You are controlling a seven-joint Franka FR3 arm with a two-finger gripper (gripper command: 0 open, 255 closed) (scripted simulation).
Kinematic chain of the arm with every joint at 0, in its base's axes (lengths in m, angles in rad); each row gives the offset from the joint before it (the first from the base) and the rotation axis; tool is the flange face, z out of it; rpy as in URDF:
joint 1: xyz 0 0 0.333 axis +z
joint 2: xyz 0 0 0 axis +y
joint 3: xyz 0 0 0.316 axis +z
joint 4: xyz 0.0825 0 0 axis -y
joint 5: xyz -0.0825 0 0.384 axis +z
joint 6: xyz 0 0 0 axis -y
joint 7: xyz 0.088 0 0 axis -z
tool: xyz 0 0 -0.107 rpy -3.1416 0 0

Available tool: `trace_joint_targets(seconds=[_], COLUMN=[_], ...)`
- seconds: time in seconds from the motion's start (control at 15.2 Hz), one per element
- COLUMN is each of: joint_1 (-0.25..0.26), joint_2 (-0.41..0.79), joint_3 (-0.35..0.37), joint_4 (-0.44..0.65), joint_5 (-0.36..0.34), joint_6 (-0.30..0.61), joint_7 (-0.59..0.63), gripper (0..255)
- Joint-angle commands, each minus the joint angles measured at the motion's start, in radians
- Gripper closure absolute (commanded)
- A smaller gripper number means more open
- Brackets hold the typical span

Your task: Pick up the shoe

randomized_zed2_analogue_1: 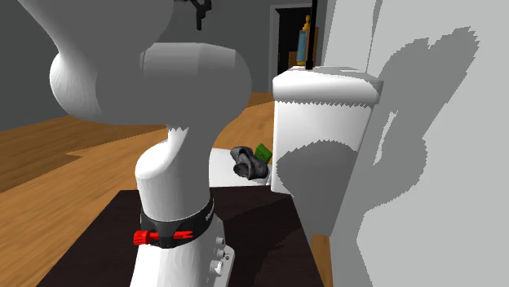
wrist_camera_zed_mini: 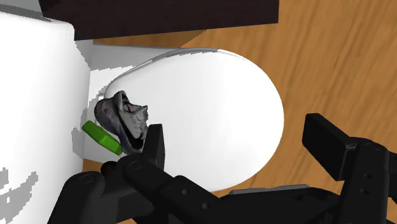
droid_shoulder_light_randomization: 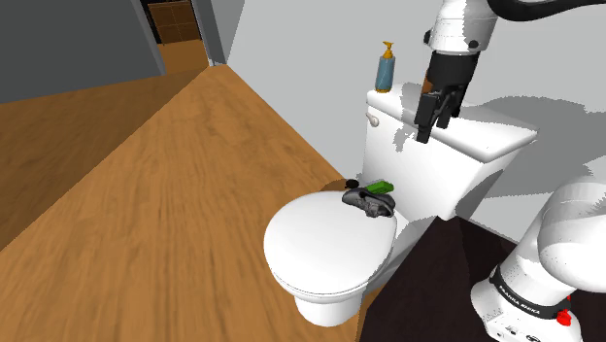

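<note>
A dark grey shoe lies at the back of the closed white toilet lid, close to the tank. In the second exterior view the shoe sits at the foot of the tank. My black gripper hangs in front of the tank, well above the shoe and off to the shoulder view's right of it. In the wrist view the gripper is open, its fingers standing far apart with nothing between them. There the shoe shows just beyond one finger.
A flat green object lies against the shoe on the tank side. A blue soap bottle stands on the tank's far corner. A grey wall rises behind the toilet. Wooden floor spreads to the shoulder view's left.
</note>
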Motion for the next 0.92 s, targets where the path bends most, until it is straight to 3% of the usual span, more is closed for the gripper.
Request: trace_joint_targets(seconds=[0.0,0.46,0.86], joint_1=[0.000,-0.015,-0.028], joint_2=[0.000,0.058,0.186], joint_3=[0.000,-0.059,-0.114], joint_4=[0.000,-0.176,-0.269], joint_5=[0.000,-0.043,-0.070], joint_6=[0.000,0.265,0.514], joint_7=[0.000,-0.102,-0.189], gripper=[0,0,0])
